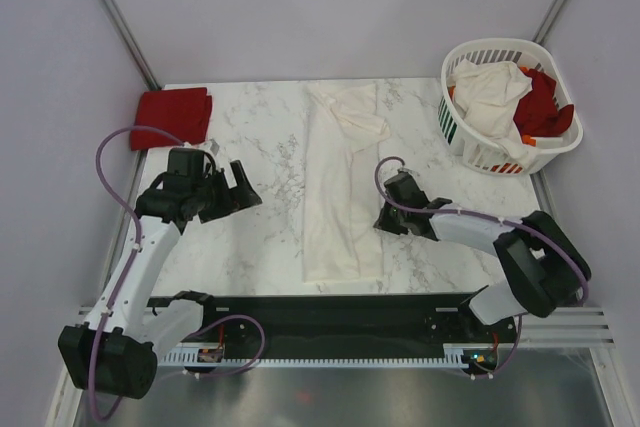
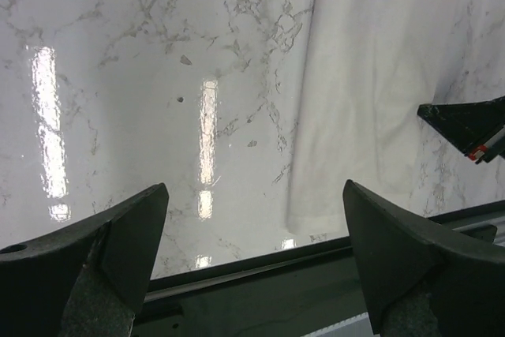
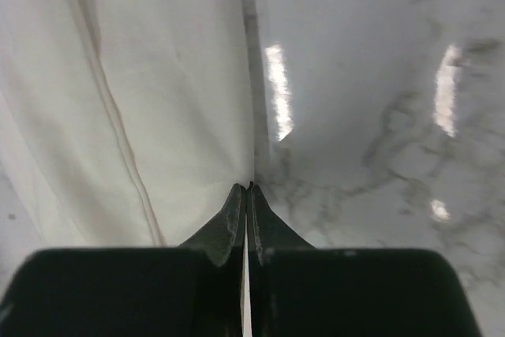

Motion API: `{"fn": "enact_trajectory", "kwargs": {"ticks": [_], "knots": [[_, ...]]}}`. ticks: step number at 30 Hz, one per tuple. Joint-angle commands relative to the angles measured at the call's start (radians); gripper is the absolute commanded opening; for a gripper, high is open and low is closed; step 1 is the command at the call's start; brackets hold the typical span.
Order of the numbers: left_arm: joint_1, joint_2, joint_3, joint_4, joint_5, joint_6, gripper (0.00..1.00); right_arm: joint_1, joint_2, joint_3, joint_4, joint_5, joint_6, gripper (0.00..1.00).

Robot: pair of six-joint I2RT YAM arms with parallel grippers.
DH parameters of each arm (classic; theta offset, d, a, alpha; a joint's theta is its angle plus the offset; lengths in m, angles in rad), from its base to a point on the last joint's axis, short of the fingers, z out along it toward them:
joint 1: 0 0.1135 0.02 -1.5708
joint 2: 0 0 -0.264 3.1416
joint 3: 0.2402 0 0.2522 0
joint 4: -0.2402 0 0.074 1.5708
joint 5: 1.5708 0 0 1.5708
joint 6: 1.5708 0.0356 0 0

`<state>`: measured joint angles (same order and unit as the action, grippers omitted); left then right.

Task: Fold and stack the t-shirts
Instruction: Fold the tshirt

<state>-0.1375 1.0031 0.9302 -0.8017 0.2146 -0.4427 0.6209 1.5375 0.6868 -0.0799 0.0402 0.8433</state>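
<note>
right end effector (image 1: 386, 217) is clamped fully closed, tips down on the right edge of the cream t-shirt (image 1: 340, 197). in the wrist view the fingertips (image 3: 233, 222) meet exactly at the cloth border. can't tell if any fabric is actually caught between them. likely the pinch is meant to lift that edge for a fold or to tug it straight.

left end effector (image 1: 243, 192) is wide open and holds nothing. it hovers over the bare surface (image 1: 250, 137) just left of the shirt, aimed at it. its wrist view has the shirt's left edge and near hem ahead of the gap, so it looks staged to take the opposite side.

cream t-shirt lies as a long narrow strip down the middle of the surface, near edge to far edge, with the far end a bit bunched. seems the sides are already turned in and the end-to-end fold is not yet done.

folded red t-shirt (image 1: 172, 117) sits at the far left corner, well apart, probably the start of the stack. laundry basket (image 1: 510, 44) at the far right has loose cream and red shirts heaped in it, so plenty of the task is left.
</note>
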Motion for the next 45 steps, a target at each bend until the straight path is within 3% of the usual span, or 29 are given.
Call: {"fn": "enact_trajectory", "kwargs": {"ticks": [1, 2, 3, 4, 5, 9, 13, 18, 24, 30, 36, 38, 41, 43, 45], "knots": [[-0.031, -0.018, -0.039, 0.027, 0.085, -0.005, 1.0, -0.065, -0.124, -0.084, -0.222, 0.153, 0.019, 0.03], [-0.045, -0.011, -0.048, 0.027, 0.08, -0.008, 1.0, -0.078, -0.149, -0.104, -0.234, 0.159, 0.022, 0.11], [-0.06, -0.009, -0.056, 0.027, 0.063, -0.011, 0.99, -0.081, -0.166, -0.107, -0.236, 0.161, 0.01, 0.57], [-0.097, -0.008, -0.076, 0.032, 0.052, -0.027, 0.99, -0.082, -0.18, -0.105, -0.236, 0.149, -0.001, 0.9], [-0.117, -0.008, -0.085, 0.039, 0.043, -0.037, 0.99, -0.082, -0.177, -0.084, -0.242, 0.133, -0.013, 0.98], [-0.246, 0.008, -0.119, 0.073, -0.012, -0.14, 0.99, -0.081, -0.187, -0.044, -0.282, 0.109, -0.064, 0.98], [-0.455, 0.051, -0.159, 0.151, -0.052, -0.252, 0.98, -0.082, -0.334, -0.049, -0.339, 0.132, -0.078, 0.98], [-0.602, 0.114, -0.263, 0.313, -0.052, -0.393, 0.95, -0.079, -0.477, -0.105, -0.414, 0.043, -0.064, 0.97], [-0.717, 0.227, -0.281, 0.458, -0.093, -0.461, 0.96, -0.023, -0.585, -0.248, -0.39, -0.037, 0.013, 0.87], [-0.804, 0.367, -0.255, 0.512, -0.149, -0.519, 0.97, 0.132, -0.586, -0.348, -0.34, -0.039, 0.103, 0.79], [-0.87, 0.466, -0.229, 0.527, -0.192, -0.56, 0.89, 0.155, -0.651, -0.405, -0.339, -0.039, 0.129, 0.72], [-0.881, 0.489, -0.226, 0.535, -0.202, -0.568, 0.79, 0.155, -0.657, -0.412, -0.34, -0.039, 0.129, 0.62], [-0.892, 0.503, -0.223, 0.535, -0.212, -0.577, 0.52, 0.155, -0.662, -0.415, -0.343, -0.037, 0.129, 0.49], [-0.895, 0.505, -0.223, 0.536, -0.212, -0.577, 0.32, 0.155, -0.671, -0.417, -0.348, -0.039, 0.128, 0.37], [-0.899, 0.493, -0.228, 0.536, -0.213, -0.579, 0.21, 0.155, -0.683, -0.423, -0.354, -0.039, 0.126, 0.2]]}}
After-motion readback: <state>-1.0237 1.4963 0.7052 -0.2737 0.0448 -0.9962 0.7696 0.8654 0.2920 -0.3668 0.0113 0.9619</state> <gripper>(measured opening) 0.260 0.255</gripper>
